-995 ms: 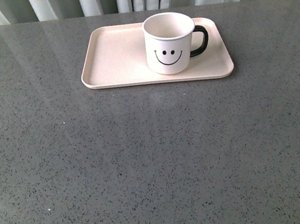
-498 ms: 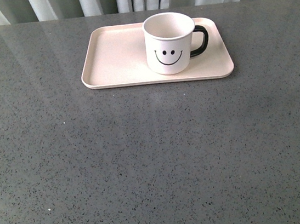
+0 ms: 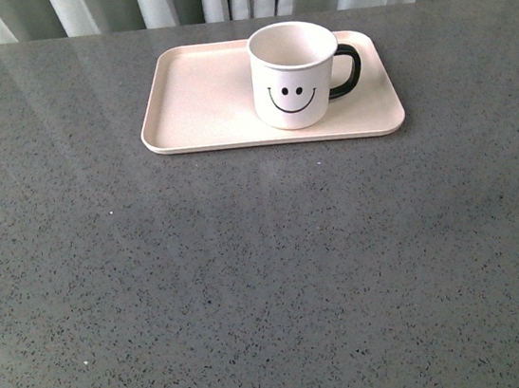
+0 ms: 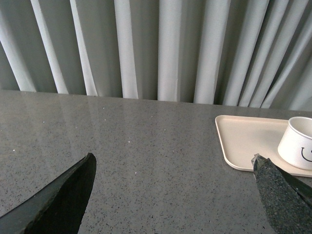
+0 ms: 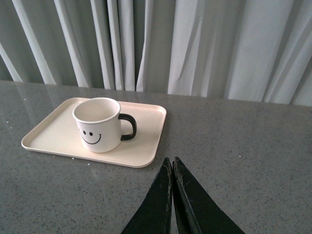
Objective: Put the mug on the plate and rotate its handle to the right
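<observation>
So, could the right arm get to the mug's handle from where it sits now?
Probably yes. In the right wrist view, bare tabletop lies between the shut right claw and the plate. The handle juts toward that side of the mug, unblocked; the claw would have to open first.

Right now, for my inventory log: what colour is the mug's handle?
Glossy black handle, clearest in the right wrist view.
</observation>
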You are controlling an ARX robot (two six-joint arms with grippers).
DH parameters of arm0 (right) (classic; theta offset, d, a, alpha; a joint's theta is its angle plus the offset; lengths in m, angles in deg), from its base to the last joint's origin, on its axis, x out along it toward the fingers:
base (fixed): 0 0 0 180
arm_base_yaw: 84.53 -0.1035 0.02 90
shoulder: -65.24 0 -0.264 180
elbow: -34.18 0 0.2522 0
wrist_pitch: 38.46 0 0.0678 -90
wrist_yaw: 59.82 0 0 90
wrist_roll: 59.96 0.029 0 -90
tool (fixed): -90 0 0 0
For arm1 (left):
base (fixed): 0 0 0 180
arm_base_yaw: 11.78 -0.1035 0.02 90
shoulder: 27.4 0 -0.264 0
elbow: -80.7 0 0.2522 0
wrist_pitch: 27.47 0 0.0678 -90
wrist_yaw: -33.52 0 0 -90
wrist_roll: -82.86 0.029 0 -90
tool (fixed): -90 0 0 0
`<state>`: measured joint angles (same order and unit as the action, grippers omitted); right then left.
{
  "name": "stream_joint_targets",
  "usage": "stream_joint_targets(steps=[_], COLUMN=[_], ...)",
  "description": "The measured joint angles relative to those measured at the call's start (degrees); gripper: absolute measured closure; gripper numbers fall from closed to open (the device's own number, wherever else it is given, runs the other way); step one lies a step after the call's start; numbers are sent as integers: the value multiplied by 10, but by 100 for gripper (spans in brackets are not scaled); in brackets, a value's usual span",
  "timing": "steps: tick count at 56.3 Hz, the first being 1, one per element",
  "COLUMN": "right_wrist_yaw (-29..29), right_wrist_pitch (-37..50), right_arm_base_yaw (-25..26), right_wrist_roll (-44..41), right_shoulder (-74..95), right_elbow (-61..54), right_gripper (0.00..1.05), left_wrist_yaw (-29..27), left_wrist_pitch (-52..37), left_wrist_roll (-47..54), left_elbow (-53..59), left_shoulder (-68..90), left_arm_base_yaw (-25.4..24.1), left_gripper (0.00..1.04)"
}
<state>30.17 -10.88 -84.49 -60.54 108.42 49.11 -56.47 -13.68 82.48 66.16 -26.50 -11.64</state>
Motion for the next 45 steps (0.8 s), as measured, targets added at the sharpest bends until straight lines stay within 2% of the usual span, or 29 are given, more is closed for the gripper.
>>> stream_joint_targets(steps=[20,45], right_wrist_yaw=[0,0], right_wrist_pitch=[-158,-256], right_arm_base_yaw=[0,0], right_wrist_roll=[0,0], right_shoulder=[-174,-274], right_elbow=[-1,-1], right_gripper=[103,103], left_wrist_yaw=[0,0], left_wrist_pitch=[0,0], left_wrist_roll=[0,0], left_elbow=[0,0], left_shoulder=[0,0], left_arm_base_yaw=[0,0], left_gripper=[9,9])
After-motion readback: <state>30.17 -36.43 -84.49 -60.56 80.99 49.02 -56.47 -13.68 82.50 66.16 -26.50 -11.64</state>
